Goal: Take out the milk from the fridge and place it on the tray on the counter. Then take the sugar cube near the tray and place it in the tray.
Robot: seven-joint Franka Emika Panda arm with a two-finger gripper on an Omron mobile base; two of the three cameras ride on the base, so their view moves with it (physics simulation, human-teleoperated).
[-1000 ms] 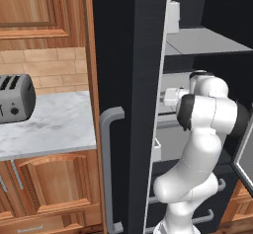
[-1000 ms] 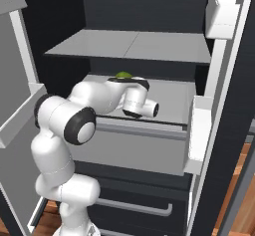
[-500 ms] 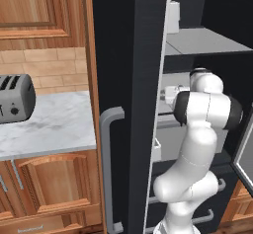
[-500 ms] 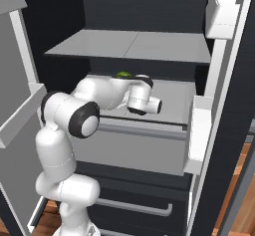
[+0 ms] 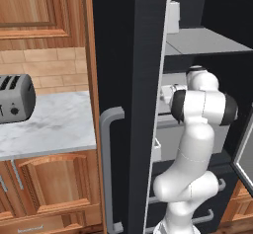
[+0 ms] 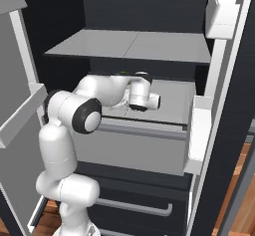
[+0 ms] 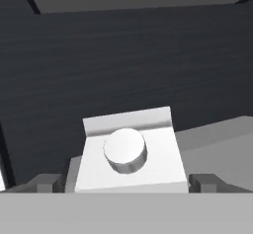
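Note:
The milk (image 7: 129, 153) is a small white carton with a round cap, seen from close up in the hand view on a grey fridge shelf. My gripper (image 7: 127, 183) is open, with a dark fingertip (image 7: 47, 182) showing at each side of the carton and neither pressing on it. In the right base view my arm reaches into the open black fridge (image 6: 130, 45) above the middle shelf, and the wrist (image 6: 143, 96) hides the carton. The counter (image 5: 52, 124) lies left of the fridge. The tray and the sugar cube are out of view.
The fridge door (image 5: 123, 55) with its grey bar handle (image 5: 109, 169) stands between the counter and my arm. A grey toaster (image 5: 15, 100) sits on the counter. The door bins are white and box-shaped. A shelf spans just above my hand.
My arm has stretched a little deeper into the fridge, the elbow shifting inward. The jaws stay wide.

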